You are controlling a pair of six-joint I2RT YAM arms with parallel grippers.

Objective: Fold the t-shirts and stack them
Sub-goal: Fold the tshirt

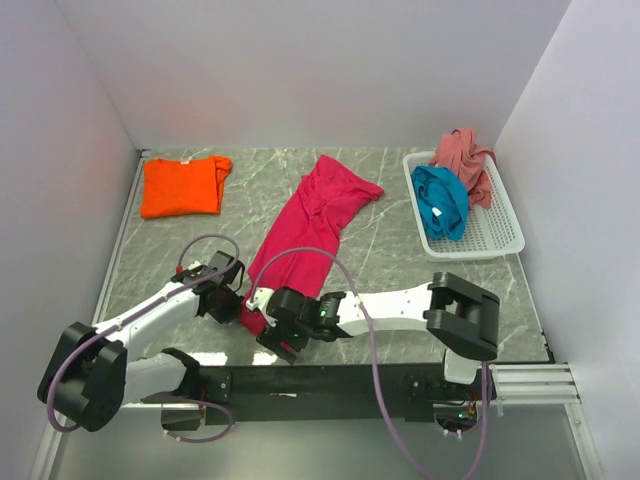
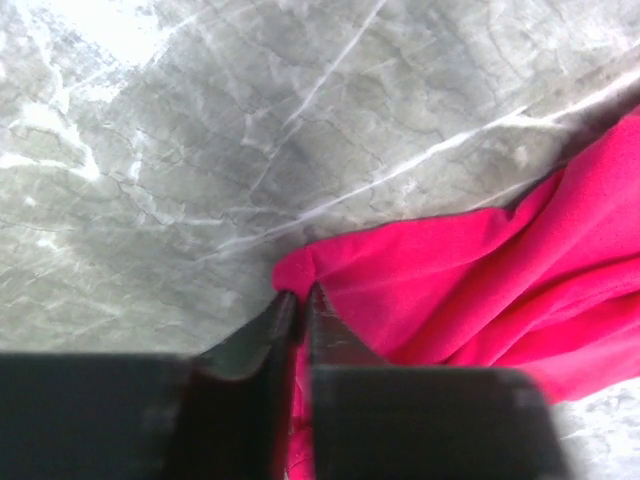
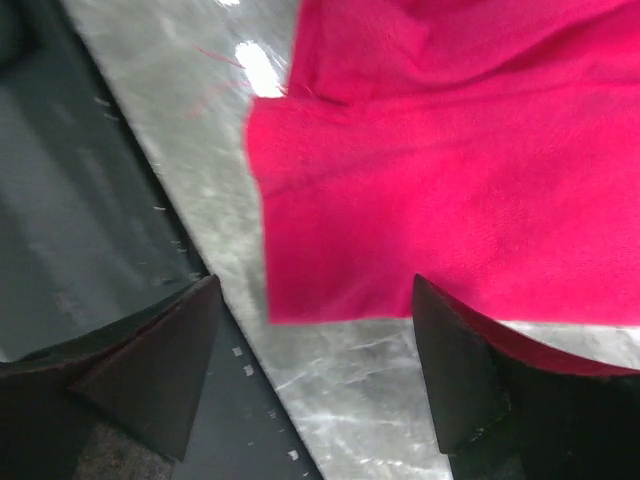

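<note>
Clamping magenta t-shirt (image 1: 310,215) with left gripper (image 2: 297,296) | right gripper (image 3: 315,285) spread apart | grey marble table (image 1: 385,250), white walls (image 1: 320,70)

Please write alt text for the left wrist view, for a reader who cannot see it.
The left end effector is shut on a corner of the magenta-red t-shirt, which spreads to the right over the grey marbled table.

magenta shirt (image 1: 310,225), near end hidden under right arm (image 1: 385,308); dusty pink shirt (image 1: 468,158) partly behind teal shirt (image 1: 440,202)
</note>
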